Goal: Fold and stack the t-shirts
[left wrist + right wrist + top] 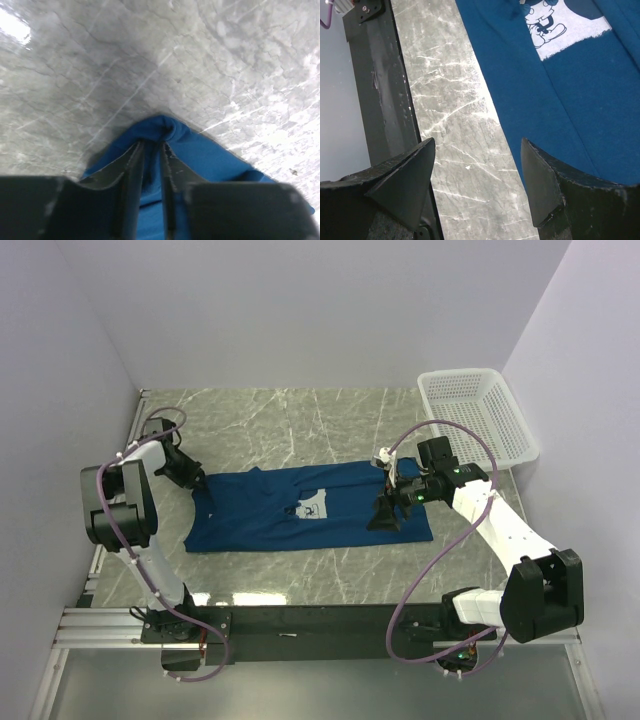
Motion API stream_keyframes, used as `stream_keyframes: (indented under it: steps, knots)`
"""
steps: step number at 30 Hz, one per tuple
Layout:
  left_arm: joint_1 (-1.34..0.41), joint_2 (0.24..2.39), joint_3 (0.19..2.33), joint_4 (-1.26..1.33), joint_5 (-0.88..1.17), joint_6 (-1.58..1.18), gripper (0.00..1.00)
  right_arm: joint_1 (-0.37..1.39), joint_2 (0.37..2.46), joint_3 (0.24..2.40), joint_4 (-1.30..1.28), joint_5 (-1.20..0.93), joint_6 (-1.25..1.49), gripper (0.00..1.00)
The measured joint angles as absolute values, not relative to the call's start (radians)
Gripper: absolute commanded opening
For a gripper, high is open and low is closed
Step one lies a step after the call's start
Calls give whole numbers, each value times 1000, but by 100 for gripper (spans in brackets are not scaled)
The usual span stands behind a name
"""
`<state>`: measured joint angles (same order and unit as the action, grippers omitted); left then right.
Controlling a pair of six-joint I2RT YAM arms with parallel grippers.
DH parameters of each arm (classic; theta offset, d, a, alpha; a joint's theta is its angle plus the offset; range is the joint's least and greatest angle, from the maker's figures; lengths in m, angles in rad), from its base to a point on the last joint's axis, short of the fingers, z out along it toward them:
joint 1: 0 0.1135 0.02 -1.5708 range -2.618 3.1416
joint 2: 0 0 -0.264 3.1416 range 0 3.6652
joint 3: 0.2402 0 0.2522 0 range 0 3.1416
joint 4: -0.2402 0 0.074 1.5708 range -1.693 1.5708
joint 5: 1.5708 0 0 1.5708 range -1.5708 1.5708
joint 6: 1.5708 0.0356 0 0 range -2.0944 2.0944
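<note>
A blue t-shirt (300,508) with a white cartoon print lies spread on the marble table, folded lengthwise. My left gripper (197,480) is at its far left corner, closing on a pinch of the blue fabric (165,131). My right gripper (385,512) hovers over the shirt's right end, open and empty. In the right wrist view the shirt (580,90) fills the right side, its print at the top, and the fingertips (540,185) straddle its near edge above bare table.
A white plastic basket (477,415) stands at the back right. The black rail (380,85) runs along the table's near edge. Grey walls close in the left, back and right sides.
</note>
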<state>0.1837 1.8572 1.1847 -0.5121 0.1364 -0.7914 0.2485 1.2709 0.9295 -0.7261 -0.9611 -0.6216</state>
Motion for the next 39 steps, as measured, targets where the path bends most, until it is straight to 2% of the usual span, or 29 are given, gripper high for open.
stream_keyframes:
  steps: [14,18,19,23,28,35,38,39]
  knots:
    - [198,1920,1250,-536,146,-750,20,249,1271,929,-727,-962,-622,75]
    - [200,1944,1275,-533,158,-735,1,249,1271,929,-728,-962,-626,76]
    - [202,1948,1282,-534,166,-733,1,249,1271,929,-729,-962,-626,76]
    - [202,1992,1344,-564,166,-718,1,249,1271,929,-733,-963,-627,76]
    - [202,2115,1537,-615,169,-699,1,249,1271,929,-734,-962,-630,76]
    - [194,2371,1958,-701,173,-688,2,264,1273,929,-739,-896,-680,76]
    - [189,2476,2141,-707,180,-684,11,390,1288,925,-729,-759,-748,76]
    - [188,2486,2161,-699,181,-680,23,459,1295,916,-711,-710,-762,76]
